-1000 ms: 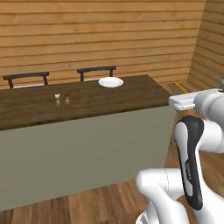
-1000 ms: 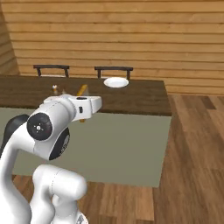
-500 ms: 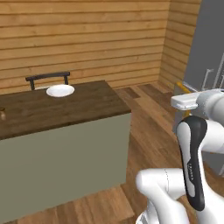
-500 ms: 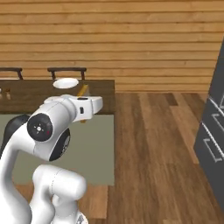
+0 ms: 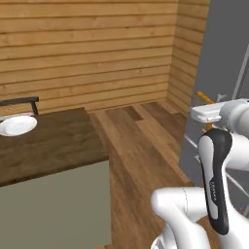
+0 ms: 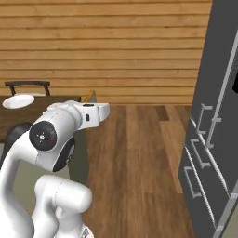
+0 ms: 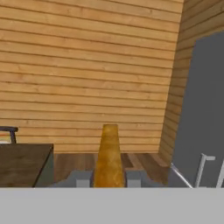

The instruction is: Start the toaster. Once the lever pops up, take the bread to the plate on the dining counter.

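The bread (image 7: 108, 157) stands edge-on, pinched in my gripper (image 7: 107, 178), its jaws closed on the slice so I can carry it to the plate (image 5: 15, 125) on the dining counter (image 5: 48, 146), off to my left.

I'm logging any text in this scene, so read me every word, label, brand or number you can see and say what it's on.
One marking: small light lettering running down the dark band of the arm in the left base view, too small and blurred to read.
No readable text on the plate, the dining counter, the bread in the hand, the tall grey fridge or the plank wall.
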